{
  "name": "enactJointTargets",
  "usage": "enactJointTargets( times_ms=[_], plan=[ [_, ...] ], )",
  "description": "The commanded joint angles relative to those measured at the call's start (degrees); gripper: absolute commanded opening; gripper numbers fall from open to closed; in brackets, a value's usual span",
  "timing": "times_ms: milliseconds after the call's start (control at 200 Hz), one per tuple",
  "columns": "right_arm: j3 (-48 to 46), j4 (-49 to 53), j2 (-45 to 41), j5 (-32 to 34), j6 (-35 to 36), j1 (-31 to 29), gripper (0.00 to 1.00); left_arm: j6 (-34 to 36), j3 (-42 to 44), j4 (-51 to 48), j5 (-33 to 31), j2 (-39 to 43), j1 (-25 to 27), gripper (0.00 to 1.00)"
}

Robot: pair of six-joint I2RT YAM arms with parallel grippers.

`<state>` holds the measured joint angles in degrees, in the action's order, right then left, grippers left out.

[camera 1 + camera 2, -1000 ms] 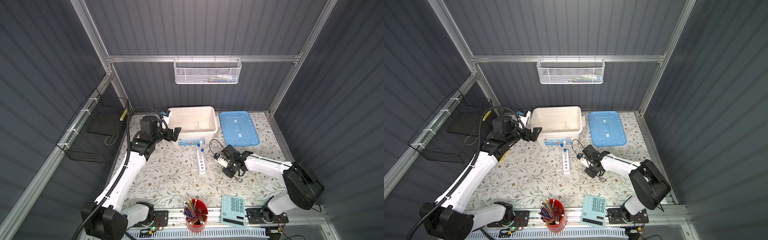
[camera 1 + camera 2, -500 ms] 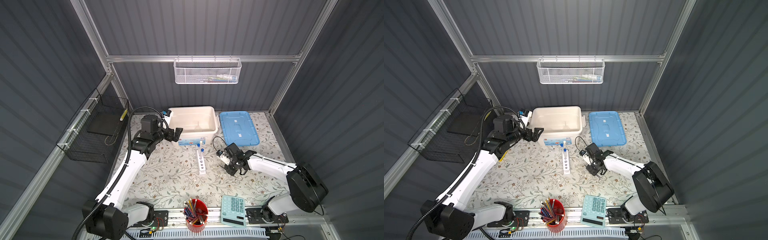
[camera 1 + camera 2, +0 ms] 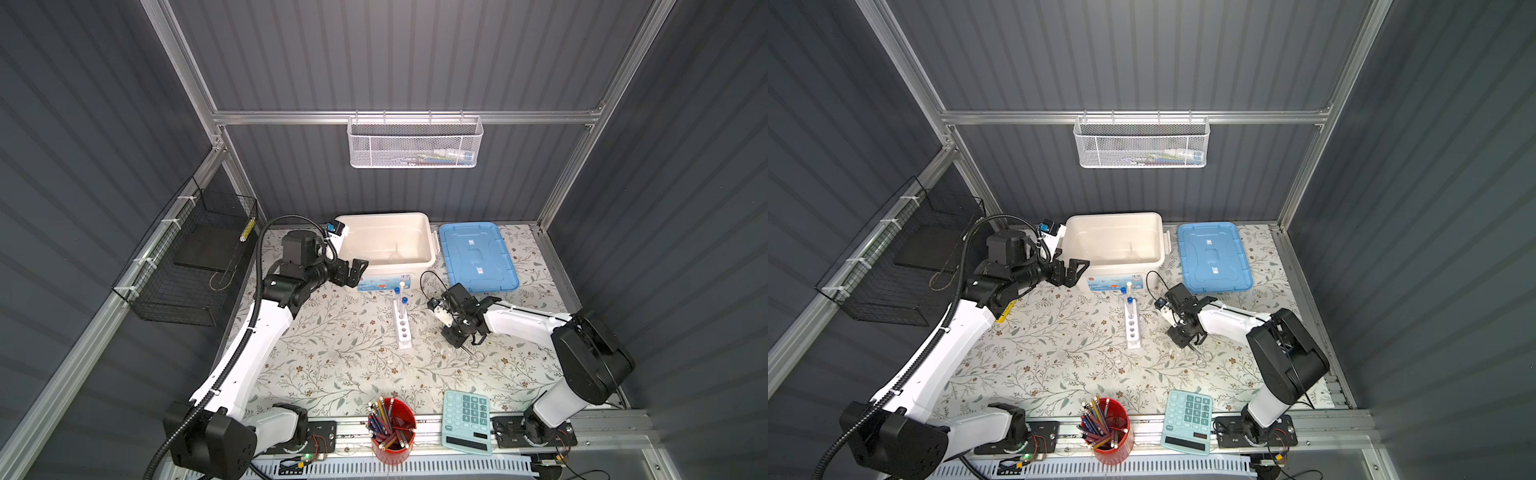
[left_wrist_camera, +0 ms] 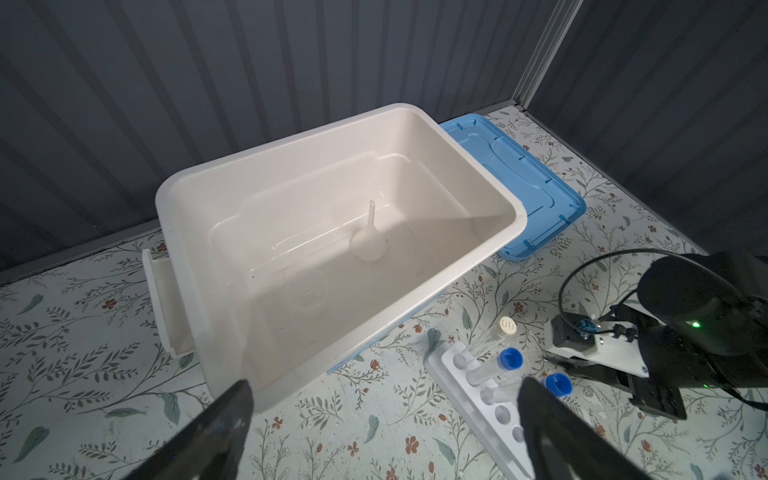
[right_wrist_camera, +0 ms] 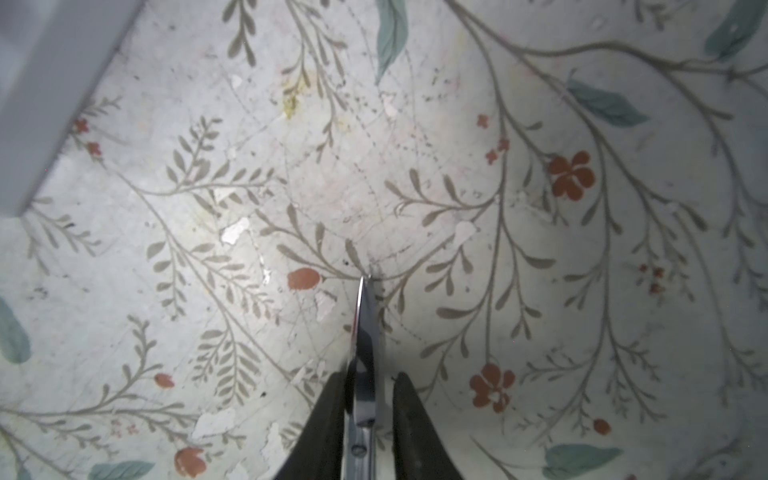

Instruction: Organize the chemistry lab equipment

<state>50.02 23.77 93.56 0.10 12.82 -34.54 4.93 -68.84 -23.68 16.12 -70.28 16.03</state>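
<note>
scissors (image 5: 365, 332): blade lengthwise inside right hand (image 5: 369, 377), tip pointing at mat (image 5: 457, 166)

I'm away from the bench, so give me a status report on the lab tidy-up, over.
Left hand open by the white bin. Right hand part-open around the scissors, tip on table. Tubes in rack, funnel in bin. Nothing blocking.

Funnel (image 4: 368, 245) in bin (image 4: 449, 178); lid (image 3: 478, 257) right of it; rack (image 3: 402, 328) in front.
</note>
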Motion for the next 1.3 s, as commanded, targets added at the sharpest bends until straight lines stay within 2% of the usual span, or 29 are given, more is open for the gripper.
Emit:
enactJointTargets(
  times_ms=[0,290,580,810,1246,1296],
  plan=[
    [1.4,-0.9,0.5,0.1,-0.8,0.2,0.24,0.4,-2.1,-1.8,1.4,0.9,-0.4,0.99],
    [1.3,-1.2,1.8,0.7,-1.0,0.1,0.21,0.5,-2.2,-2.0,1.1,0.8,-0.4,0.99],
    [2.1,-1.2,2.4,0.3,-0.9,0.1,0.07,0.5,-1.6,-1.9,1.2,0.6,-0.4,0.99],
    [2.2,-1.3,-0.7,-0.8,-2.2,2.1,0.00,0.5,-1.4,-2.0,1.1,0.9,-0.4,0.99],
    [2.4,-0.4,-5.6,-4.6,-4.6,6.2,0.00,-0.4,-0.8,-1.8,2.3,0.3,-0.3,0.99],
    [2.3,-0.7,-6.2,-5.3,-4.8,6.7,0.00,-0.4,-0.7,-1.8,4.9,0.3,-0.3,0.98]
  ],
)
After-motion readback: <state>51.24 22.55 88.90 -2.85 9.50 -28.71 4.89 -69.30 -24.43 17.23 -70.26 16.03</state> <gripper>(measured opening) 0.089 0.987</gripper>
